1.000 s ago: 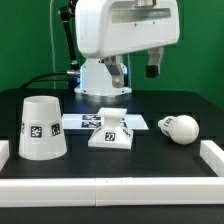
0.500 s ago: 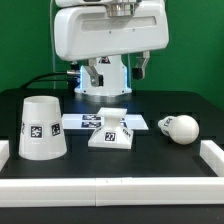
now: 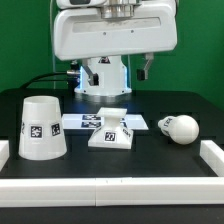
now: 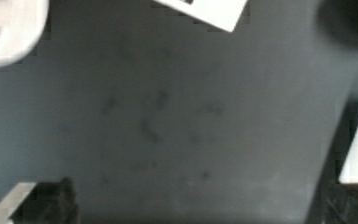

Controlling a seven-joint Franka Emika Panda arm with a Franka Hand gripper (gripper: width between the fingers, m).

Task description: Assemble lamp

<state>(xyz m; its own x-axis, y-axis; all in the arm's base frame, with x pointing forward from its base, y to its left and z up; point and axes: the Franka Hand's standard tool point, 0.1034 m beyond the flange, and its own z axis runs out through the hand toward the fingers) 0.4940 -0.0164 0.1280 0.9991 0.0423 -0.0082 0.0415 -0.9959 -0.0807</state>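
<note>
Reading the labels first: the shade [image 3: 42, 128] shows two black-and-white square tags on its side, the base [image 3: 115, 131] shows one on its front face and another on its side, and the bulb [image 3: 180, 128] carries one near its neck. Small figures are printed on these tags, but they are too small for me to read, and I see no brand name anywhere.

I count three loose lamp pieces, one of each, all on the black desk [image 3: 150, 160]. The shade stands wide end down at the exterior view's left, the base sits near the middle, and the bulb lies on its side at the exterior view's right, well apart from the base. The marker board [image 3: 80, 120] lies flat behind the base.

My claw [image 3: 117, 66] hangs above the desk, grasping nothing I can see. Its jaws are spread wide. The wrist view is blurred, with two dark fingertips [image 4: 39, 200] over bare desk.
</note>
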